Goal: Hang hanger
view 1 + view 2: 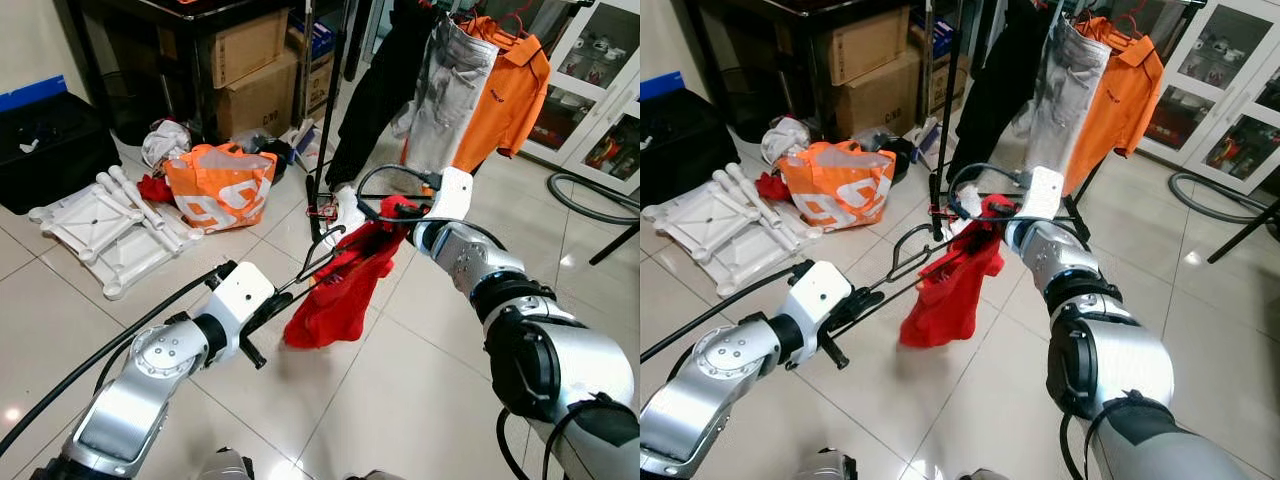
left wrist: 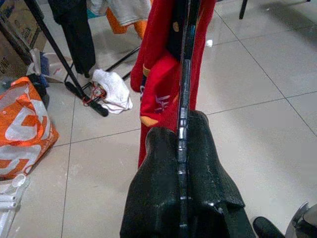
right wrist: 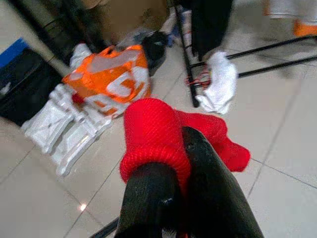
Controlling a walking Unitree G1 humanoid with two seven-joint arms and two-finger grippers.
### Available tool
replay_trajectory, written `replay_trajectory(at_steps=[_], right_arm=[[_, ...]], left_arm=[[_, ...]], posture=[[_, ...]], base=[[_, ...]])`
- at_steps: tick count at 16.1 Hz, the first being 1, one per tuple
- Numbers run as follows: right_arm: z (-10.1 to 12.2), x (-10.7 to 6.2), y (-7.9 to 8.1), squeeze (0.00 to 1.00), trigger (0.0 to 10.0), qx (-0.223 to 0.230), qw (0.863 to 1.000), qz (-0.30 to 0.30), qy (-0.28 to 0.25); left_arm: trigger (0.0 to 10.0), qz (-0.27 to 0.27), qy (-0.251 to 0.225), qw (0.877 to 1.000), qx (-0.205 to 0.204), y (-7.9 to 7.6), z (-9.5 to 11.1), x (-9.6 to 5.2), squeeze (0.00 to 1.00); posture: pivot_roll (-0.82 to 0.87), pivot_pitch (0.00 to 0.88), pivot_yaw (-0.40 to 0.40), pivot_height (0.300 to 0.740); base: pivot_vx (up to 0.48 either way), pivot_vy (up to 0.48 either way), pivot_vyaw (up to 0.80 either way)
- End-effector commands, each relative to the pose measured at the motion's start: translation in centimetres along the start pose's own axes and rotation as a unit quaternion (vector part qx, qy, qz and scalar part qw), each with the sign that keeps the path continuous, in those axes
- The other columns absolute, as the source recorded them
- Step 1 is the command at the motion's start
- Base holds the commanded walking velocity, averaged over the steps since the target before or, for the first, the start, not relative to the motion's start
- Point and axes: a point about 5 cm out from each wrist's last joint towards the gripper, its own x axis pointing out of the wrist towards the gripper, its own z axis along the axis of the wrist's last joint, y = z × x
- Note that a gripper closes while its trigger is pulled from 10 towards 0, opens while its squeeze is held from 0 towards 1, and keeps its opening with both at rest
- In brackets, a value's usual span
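Observation:
A black hanger (image 1: 322, 252) carries a red garment (image 1: 340, 290) and is held level above the tiled floor between my two arms. My left gripper (image 1: 272, 305) is shut on the near end of the hanger; in the left wrist view its fingers (image 2: 208, 163) clamp the thin black bar (image 2: 184, 89), with the red garment (image 2: 161, 84) hanging beyond. My right gripper (image 1: 396, 212) is shut on the far end, on bunched red cloth (image 3: 153, 131). Behind stands a black clothes rack (image 1: 322, 120) with grey trousers (image 1: 450, 90) and an orange shirt (image 1: 515, 90).
An orange bag (image 1: 220, 185), a white plastic frame (image 1: 105, 225) and a black case (image 1: 50, 145) lie to the left. Cardboard boxes (image 1: 250, 70) sit under a table. A white cloth (image 1: 348, 205) lies by the rack's foot. Glass cabinets (image 1: 600, 90) stand at the right.

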Motion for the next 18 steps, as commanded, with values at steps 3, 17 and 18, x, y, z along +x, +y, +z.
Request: replay_trajectory(at_steps=[3, 17, 18], right_arm=[[-0.2, -0.1, 0.8, 0.00, 0.0, -0.049, 0.997, 0.052, 0.017], [1.1, -0.8, 2.5, 0.00, 0.0, -0.023, 0.986, 0.163, 0.036], [1.2, -0.8, 2.5, 0.00, 0.0, -0.008, 0.987, 0.158, 0.035]], left_arm=[[10.0, -0.002, -0.006, 1.000, 0.023, 0.3, 0.0, 0.6, 0.00], [10.0, 0.147, -0.049, 0.969, 0.192, 2.3, -1.0, 3.7, 0.00], [10.0, 0.153, -0.055, 0.966, 0.200, 2.3, -0.8, 3.8, 0.00]], posture=[[0.12, 0.057, -0.143, 0.740], [0.11, 0.064, -0.153, 0.740], [0.11, 0.064, -0.153, 0.740]], base=[[0.000, 0.000, 0.00], [0.000, 0.000, 0.00], [0.000, 0.000, 0.00]])
